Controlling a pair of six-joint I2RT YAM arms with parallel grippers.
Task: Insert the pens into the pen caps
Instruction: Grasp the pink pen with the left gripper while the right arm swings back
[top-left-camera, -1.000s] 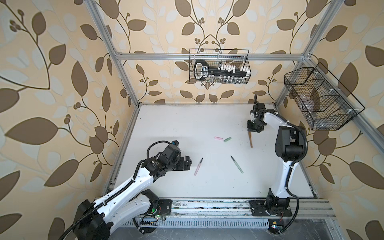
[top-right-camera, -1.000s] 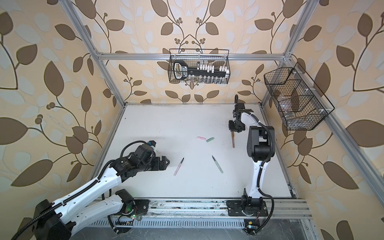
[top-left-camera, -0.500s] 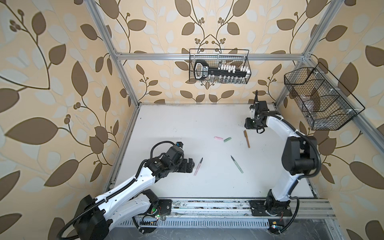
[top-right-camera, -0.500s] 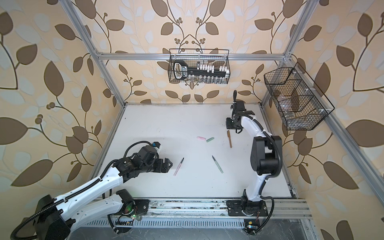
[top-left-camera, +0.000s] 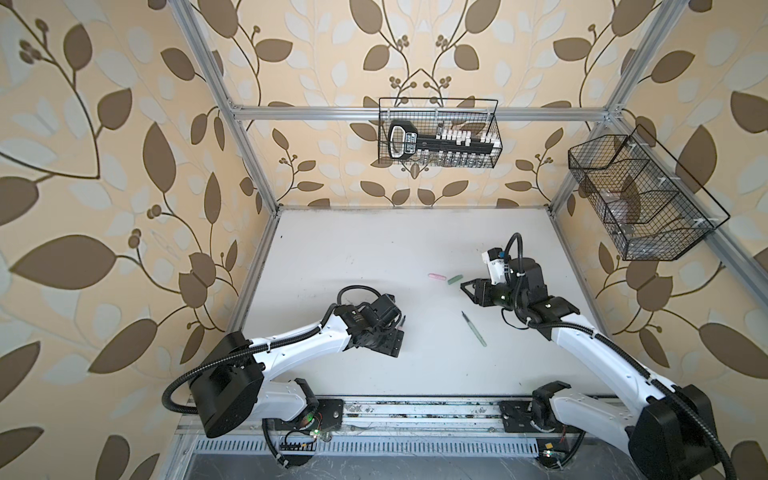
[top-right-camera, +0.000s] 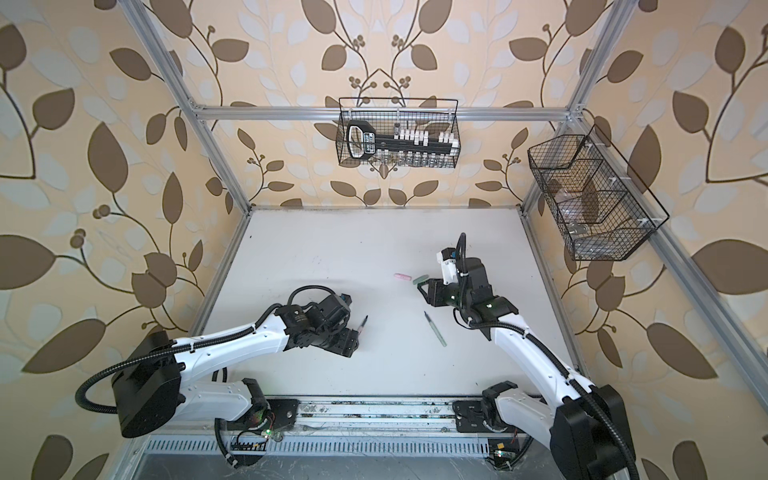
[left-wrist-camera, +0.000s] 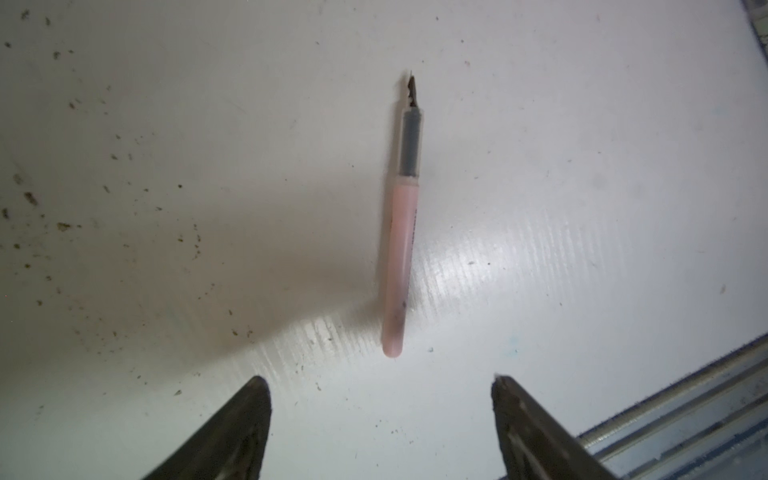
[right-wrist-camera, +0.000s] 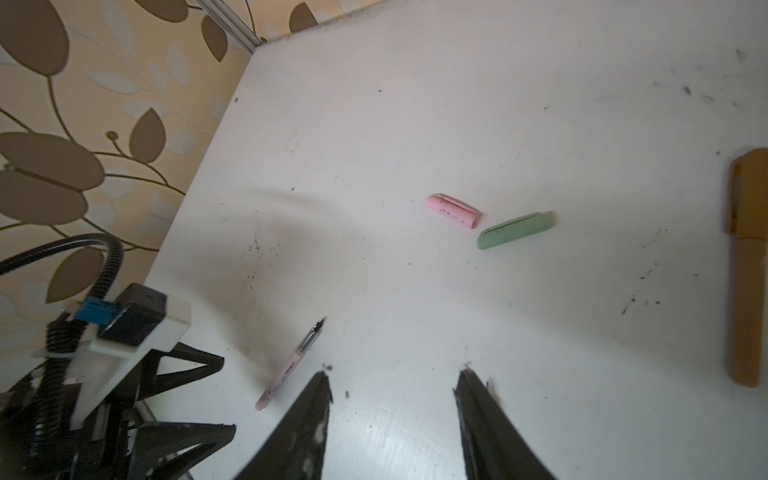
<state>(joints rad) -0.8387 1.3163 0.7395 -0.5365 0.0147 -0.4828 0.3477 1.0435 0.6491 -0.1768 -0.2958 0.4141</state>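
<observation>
One pen of three looks done: the brown pen (right-wrist-camera: 746, 316), seen only in the right wrist view, sits in the brown cap (right-wrist-camera: 748, 195). Two are left. The pink pen (left-wrist-camera: 401, 232) lies uncapped on the table (top-left-camera: 374, 249) toward its front left, just ahead of the left gripper (left-wrist-camera: 377, 379), whose jaws stand apart and empty. The green pen (top-left-camera: 473, 329) lies uncapped nearer the middle. The pink cap (top-left-camera: 436, 276) and green cap (top-left-camera: 455, 279) lie close together at mid-table, near the right gripper (right-wrist-camera: 394, 371), its jaws also parted and holding nothing.
</observation>
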